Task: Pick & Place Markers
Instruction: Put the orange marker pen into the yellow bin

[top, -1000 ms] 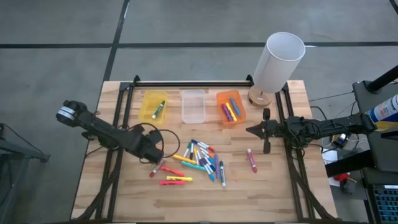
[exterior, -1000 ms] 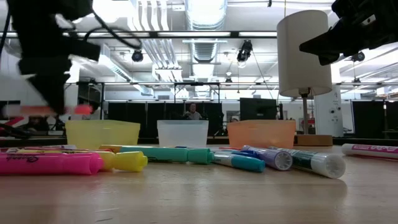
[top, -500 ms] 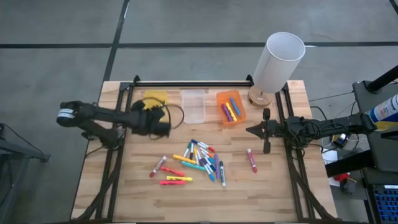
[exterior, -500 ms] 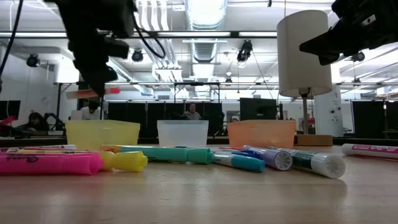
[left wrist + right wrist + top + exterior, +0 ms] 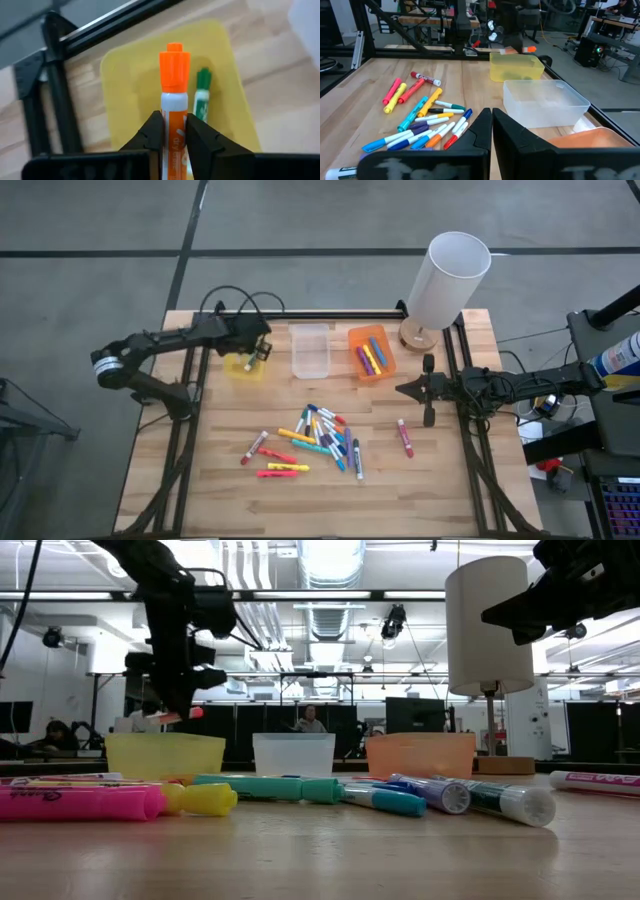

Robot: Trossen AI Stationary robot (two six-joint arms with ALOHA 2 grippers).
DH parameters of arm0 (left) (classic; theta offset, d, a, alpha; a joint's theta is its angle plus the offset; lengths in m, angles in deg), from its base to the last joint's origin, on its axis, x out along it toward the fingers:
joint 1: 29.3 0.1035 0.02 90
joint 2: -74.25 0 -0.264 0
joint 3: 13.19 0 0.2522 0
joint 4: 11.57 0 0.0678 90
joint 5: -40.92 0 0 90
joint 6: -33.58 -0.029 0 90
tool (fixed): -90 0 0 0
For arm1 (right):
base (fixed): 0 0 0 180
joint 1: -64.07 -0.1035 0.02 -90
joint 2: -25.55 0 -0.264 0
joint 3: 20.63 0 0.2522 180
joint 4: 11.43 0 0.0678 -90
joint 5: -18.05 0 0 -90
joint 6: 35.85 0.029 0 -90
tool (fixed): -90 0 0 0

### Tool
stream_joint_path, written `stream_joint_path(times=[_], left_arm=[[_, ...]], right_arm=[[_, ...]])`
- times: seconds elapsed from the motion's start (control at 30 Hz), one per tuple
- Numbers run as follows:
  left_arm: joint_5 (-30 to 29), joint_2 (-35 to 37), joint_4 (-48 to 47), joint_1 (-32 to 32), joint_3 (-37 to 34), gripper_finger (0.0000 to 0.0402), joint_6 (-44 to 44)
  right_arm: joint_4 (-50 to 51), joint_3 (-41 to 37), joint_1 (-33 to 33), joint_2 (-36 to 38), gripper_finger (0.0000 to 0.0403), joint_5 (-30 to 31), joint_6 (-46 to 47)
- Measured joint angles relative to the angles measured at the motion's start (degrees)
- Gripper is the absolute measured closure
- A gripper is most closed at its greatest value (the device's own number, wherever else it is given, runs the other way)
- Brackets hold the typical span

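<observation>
An orange-capped, white-bodied marker [image 5: 173,100] sits over the yellow bin [image 5: 130,100], which holds a green marker [image 5: 201,97]. Beside it are a clear bin [image 5: 310,350] and an orange bin [image 5: 371,352]; the table [image 5: 440,480] is pale wood.

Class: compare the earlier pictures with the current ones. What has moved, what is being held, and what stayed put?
The left gripper has swung from beside the marker pile to above the yellow bin, carrying the orange marker clamped between its fingers. The green marker remains in that bin. The right gripper, shut and empty, the marker pile and the other bins stayed as they were.
</observation>
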Motion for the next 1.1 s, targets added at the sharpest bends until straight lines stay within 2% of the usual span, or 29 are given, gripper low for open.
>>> stream_joint_path(times=[0.17,0.53,0.8,0.93,1.1], left_arm=[[2.96,-0.65,3.57,3.37,-0.11,0.0351,-0.80],[3.78,-2.57,10.23,4.63,-6.95,0.0351,-1.07],[7.83,-2.75,12.13,4.75,-9.46,0.0350,-1.19],[7.40,-2.75,12.32,5.00,-9.47,0.0336,-0.03],[6.00,-2.75,12.40,5.15,-9.48,0.0299,0.80]], right_arm=[[0.00,0.00,0.00,0.00,0.0394,0.00,0.00],[0.00,0.00,0.00,0.00,0.0394,0.00,0.00],[0.00,0.00,0.02,0.00,0.0394,0.00,-0.02],[0.00,0.00,0.00,0.00,0.0394,0.00,0.00],[0.00,0.00,0.01,0.02,0.0394,0.01,0.00]])
